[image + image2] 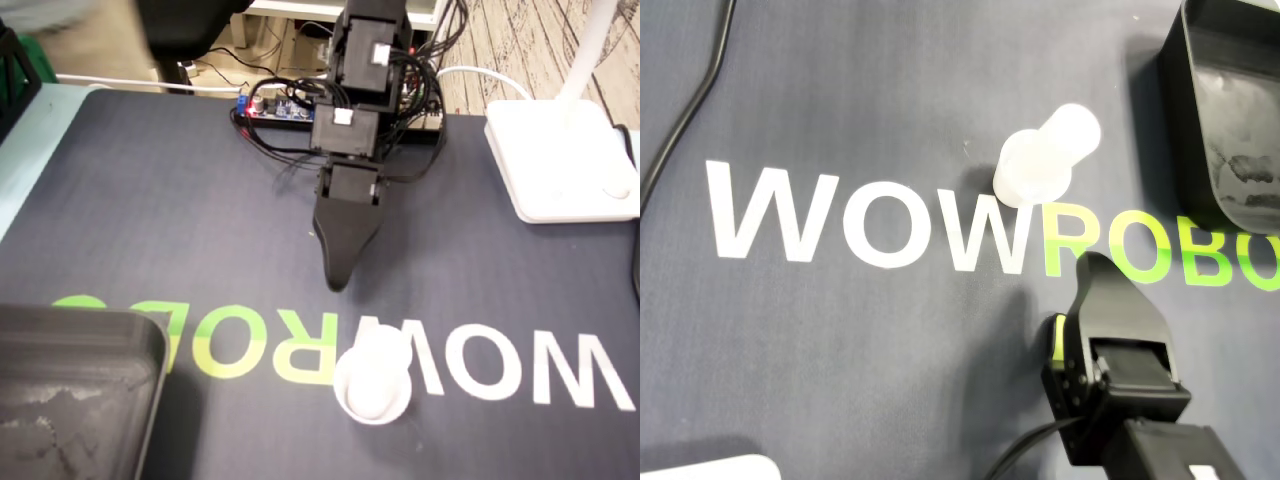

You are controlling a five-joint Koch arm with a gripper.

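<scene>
A small white plastic piece [375, 378] [1045, 160], a round cylinder with a wider flange, rests on the dark mat over the white "WOW" lettering. My black gripper [338, 280] [1095, 262] points toward it and stops a short way from it, not touching. Its jaws are part open, with nothing between them. The arm's servos and wiring [358, 80] rise behind the gripper in the fixed view.
A black tray [70, 390] [1230, 120] sits on the mat near the green lettering, beside the white piece. A white lamp base [560, 160] stands at the mat's right edge in the fixed view. A circuit board [285, 108] and cables lie by the arm's base.
</scene>
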